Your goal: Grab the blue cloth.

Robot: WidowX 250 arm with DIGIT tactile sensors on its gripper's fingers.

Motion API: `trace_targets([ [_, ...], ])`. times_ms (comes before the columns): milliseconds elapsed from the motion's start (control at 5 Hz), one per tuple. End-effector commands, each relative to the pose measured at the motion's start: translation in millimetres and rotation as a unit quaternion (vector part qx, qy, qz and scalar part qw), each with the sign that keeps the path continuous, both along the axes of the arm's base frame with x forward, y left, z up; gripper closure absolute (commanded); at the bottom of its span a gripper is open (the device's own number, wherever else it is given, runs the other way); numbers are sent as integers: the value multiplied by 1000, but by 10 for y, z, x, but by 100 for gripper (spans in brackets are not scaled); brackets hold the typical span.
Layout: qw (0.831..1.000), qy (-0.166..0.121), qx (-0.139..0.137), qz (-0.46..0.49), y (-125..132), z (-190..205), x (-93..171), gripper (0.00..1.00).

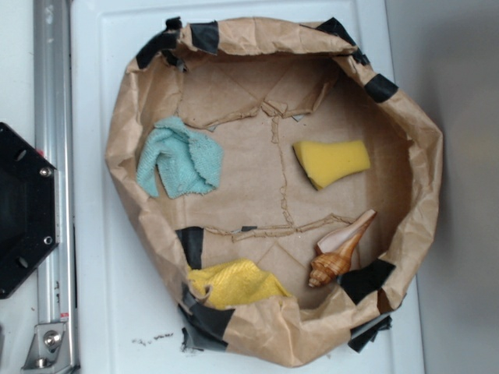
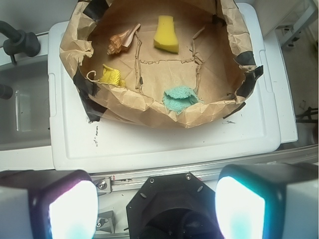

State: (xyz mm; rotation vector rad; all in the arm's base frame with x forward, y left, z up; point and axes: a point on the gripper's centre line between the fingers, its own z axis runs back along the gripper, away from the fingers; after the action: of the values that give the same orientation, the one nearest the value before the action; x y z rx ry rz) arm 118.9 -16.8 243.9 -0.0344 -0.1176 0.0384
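Observation:
The blue cloth (image 1: 179, 158) is a light teal terry washcloth, crumpled at the left of the brown paper bowl (image 1: 125, 117). In the wrist view the blue cloth (image 2: 180, 98) lies just inside the bowl's near rim (image 2: 149, 107). My gripper (image 2: 157, 209) shows only in the wrist view, at the bottom edge. It is open and empty, with its two glowing pads (image 2: 72, 209) far apart. It hovers above the black robot base (image 2: 172, 206), well short of the bowl and the cloth. The gripper is out of the exterior view.
Inside the bowl lie a yellow sponge wedge (image 1: 331, 162), a brown seashell (image 1: 339, 251) and a yellow terry cloth (image 1: 234, 283). The bowl sits on a white platform (image 1: 101, 312). A metal rail (image 1: 53, 156) and the black base (image 1: 23, 210) stand at the left.

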Motion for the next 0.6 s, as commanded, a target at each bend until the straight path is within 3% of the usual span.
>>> trace_targets([
  [0, 1000, 0, 0, 0, 0, 0, 0, 0],
  [200, 1000, -4, 23, -15, 291, -167, 500, 0],
  [400, 999, 11, 39, -13, 531, -486, 994, 0],
])
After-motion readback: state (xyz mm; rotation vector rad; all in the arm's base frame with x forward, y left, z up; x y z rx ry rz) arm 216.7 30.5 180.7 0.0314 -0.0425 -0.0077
